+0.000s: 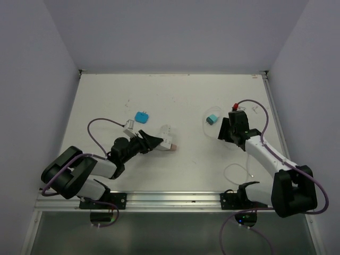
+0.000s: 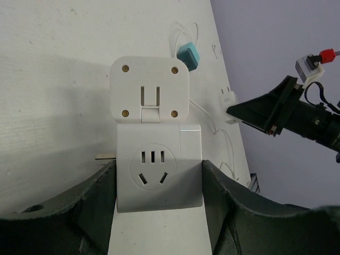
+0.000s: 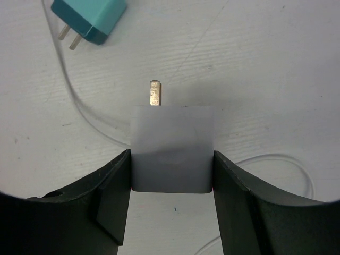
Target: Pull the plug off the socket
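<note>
The socket (image 2: 158,167), a white cube with slot holes and a metal prong on its left side, sits between my left gripper's (image 2: 158,178) fingers, which are shut on it just above the table. It also shows in the top view (image 1: 169,139), ahead of the left gripper (image 1: 158,141). A white rounded square block (image 2: 149,87) with four brass screws sits against the socket's far face. My right gripper (image 3: 171,162) is shut on a small white plug (image 3: 172,133) with a metal prong sticking out, well apart from the socket, at the right of the table (image 1: 223,132).
A teal charger (image 1: 212,118) with a thin white cable lies just beyond the right gripper and shows in the right wrist view (image 3: 90,16). A small blue block (image 1: 142,116) lies beyond the left gripper. A white cable loop (image 1: 236,170) lies near the front right.
</note>
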Robot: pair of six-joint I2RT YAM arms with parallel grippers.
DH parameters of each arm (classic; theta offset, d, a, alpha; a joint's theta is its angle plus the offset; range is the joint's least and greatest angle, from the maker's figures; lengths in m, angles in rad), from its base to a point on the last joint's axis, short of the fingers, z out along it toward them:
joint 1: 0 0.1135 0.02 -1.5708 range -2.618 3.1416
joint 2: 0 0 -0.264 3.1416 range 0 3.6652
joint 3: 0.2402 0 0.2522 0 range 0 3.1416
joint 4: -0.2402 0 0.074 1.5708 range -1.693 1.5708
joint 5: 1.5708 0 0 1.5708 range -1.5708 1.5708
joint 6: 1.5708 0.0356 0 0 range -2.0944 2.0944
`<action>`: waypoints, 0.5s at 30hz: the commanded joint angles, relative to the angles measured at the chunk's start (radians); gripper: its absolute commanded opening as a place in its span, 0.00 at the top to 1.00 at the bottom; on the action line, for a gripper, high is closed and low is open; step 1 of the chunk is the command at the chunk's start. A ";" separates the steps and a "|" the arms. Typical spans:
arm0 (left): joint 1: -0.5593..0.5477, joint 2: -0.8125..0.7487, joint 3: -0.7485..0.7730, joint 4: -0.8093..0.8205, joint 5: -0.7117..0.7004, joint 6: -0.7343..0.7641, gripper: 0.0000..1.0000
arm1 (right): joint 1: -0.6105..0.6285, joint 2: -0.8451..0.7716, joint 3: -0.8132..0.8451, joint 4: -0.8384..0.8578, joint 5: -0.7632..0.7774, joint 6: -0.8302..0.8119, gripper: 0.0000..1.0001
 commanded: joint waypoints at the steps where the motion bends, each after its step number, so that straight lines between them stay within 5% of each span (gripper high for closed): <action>1: 0.000 -0.024 -0.020 0.077 0.068 0.032 1.00 | -0.045 0.061 0.071 0.022 0.034 0.034 1.00; 12: 0.002 -0.029 -0.040 0.045 0.145 0.045 1.00 | -0.076 0.233 0.113 0.108 0.040 0.012 0.79; 15: 0.000 -0.032 -0.043 0.028 0.172 0.058 1.00 | -0.077 0.276 0.123 0.141 0.021 -0.009 0.64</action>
